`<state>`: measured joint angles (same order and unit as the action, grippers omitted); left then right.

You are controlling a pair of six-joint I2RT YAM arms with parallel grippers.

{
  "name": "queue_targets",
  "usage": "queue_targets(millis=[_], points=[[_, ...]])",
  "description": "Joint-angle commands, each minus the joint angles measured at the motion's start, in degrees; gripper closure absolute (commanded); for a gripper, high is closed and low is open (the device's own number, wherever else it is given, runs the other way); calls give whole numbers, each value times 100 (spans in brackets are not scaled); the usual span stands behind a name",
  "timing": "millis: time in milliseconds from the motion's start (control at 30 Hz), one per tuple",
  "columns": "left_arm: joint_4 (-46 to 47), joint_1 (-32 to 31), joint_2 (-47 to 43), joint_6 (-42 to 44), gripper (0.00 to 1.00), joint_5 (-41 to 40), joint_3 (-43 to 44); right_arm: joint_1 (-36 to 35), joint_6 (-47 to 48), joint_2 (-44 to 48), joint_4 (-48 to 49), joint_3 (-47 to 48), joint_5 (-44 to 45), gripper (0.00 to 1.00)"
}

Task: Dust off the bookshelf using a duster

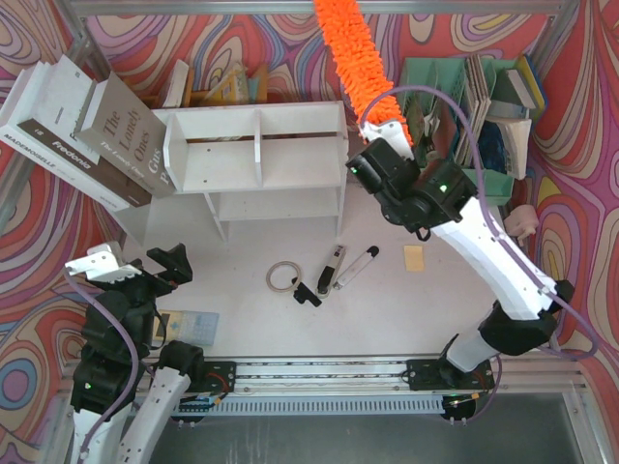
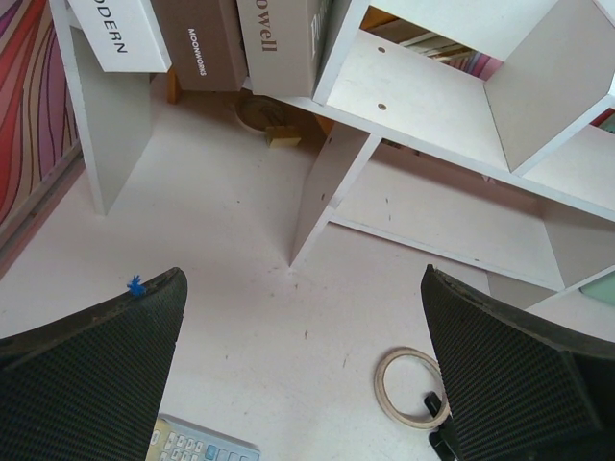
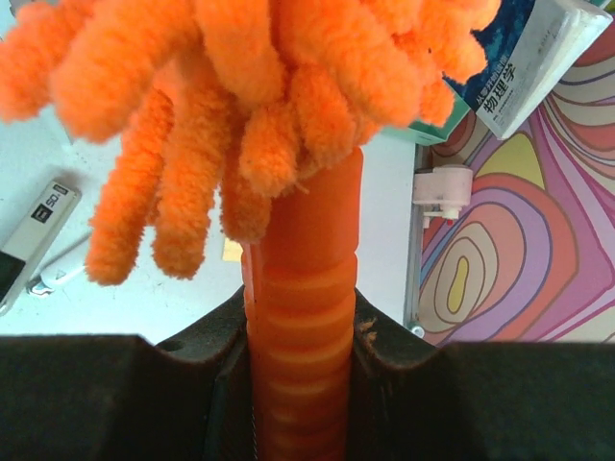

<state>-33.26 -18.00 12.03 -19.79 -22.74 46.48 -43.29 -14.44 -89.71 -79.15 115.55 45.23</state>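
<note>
At upper centre of the overhead view: duster point(image 1: 354, 53), fluffy orange head, slanting up past the top edge of the frame, just right of the bookshelf point(image 1: 256, 159) and not touching it. Right gripper point(image 1: 384, 133): jaws clenched on the duster's ribbed handle point(image 3: 303, 288), low on the stem beneath the fibres. Left gripper point(image 1: 135, 263): lower left of frame, jaws released and wide, holding nothing, well apart from the shelf. Hazards, judged: the long head gives leverage against a narrow grip, so drag across a shelf board may twist the handle in the jaws; a sweep leftward may catch the bookshelf's right side panel and shove the unit; large books point(image 1: 82, 121) lean at its left end, upper left, and may slide if it shifts. Obstructions: mint green organiser point(image 1: 484, 145), stuffed with books, close behind the right arm at upper right; central divider point(image 1: 258, 145) splits the upper tier, interrupting a full-width stroke. Loose on the surface point(image 1: 251, 324) below the shelf: tape roll point(image 1: 281, 277), box cutter, pen, yellow note point(image 1: 414, 257), keypad device point(image 1: 191, 325).
</note>
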Motion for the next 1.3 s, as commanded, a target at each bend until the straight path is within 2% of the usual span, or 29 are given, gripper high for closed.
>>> queue_targets(millis=[0,233,533,900,1267], points=[[155,42,5,-52,2,51,-69,-6,-278,269,-205,209,62,100],[144,42,26,-58,2,59,-64,-5,-424,323,-163,-325,-688,100],[145,42,9,-60,2,59,-69,-5,-375,298,-92,-627,-1046,100],[144,54,10,-60,2,68,-69,49,-597,293,-207,-936,-505,100],[154,51,-12,-69,2,71,-69,566,-726,615,-53,-959,66,100]])
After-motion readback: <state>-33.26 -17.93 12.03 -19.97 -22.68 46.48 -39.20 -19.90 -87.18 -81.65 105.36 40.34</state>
